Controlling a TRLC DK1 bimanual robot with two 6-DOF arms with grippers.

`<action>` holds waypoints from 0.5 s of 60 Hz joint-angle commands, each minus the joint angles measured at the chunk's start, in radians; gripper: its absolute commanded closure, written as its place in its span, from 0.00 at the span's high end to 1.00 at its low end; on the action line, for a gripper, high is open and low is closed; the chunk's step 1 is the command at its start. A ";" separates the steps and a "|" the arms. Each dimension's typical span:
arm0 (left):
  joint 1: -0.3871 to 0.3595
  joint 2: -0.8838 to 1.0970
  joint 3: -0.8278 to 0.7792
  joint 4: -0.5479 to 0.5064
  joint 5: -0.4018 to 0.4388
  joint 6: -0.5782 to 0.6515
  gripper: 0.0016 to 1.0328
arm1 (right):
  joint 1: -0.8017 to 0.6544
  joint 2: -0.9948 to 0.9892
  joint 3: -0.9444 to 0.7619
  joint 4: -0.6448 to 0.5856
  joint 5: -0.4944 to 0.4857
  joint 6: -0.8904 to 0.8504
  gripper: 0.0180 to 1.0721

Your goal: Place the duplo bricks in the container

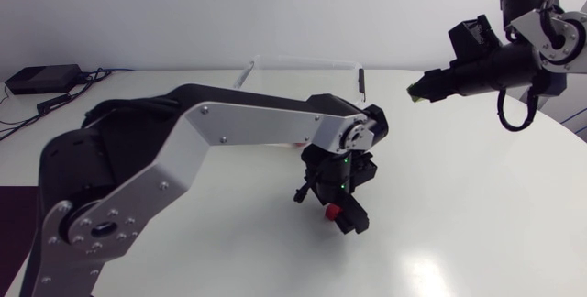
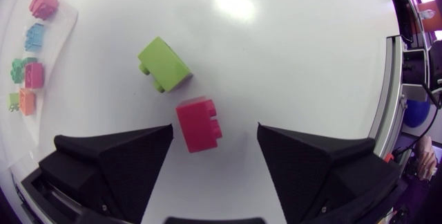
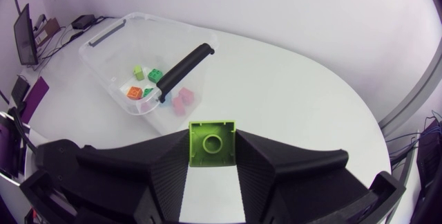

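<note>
A red-pink duplo brick (image 2: 199, 124) lies on the white table between the fingers of my left gripper (image 2: 215, 137). It rests close to one finger and stands clear of the other, so this gripper is open. A lime-green brick (image 2: 164, 65) lies just ahead of it. In the head view the left gripper (image 1: 341, 210) is low over the table's middle, with the red brick (image 1: 332, 212) under it. My right gripper (image 3: 212, 156) is shut on a second lime-green brick (image 3: 212, 142), held in the air to the right of the clear container (image 1: 303, 60).
The clear container (image 3: 117, 41) holds several small bricks in green, orange and pink and has a black handle (image 3: 183, 68) across its right side. Seen from the left wrist, these bricks (image 2: 31, 65) lie beyond the gripper. My left arm's long silver link (image 1: 229, 132) crosses in front of the container.
</note>
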 commanded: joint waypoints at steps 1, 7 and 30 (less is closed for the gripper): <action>-0.011 0.040 0.028 0.000 0.005 -0.033 0.62 | -0.015 -0.016 0.021 0.012 -0.010 0.028 0.27; -0.011 0.053 0.026 0.005 0.003 -0.037 0.31 | -0.023 -0.019 0.023 0.019 -0.016 0.036 0.27; 0.010 -0.109 -0.072 0.014 -0.026 -0.031 0.25 | 0.042 0.064 0.107 0.047 -0.012 0.084 0.27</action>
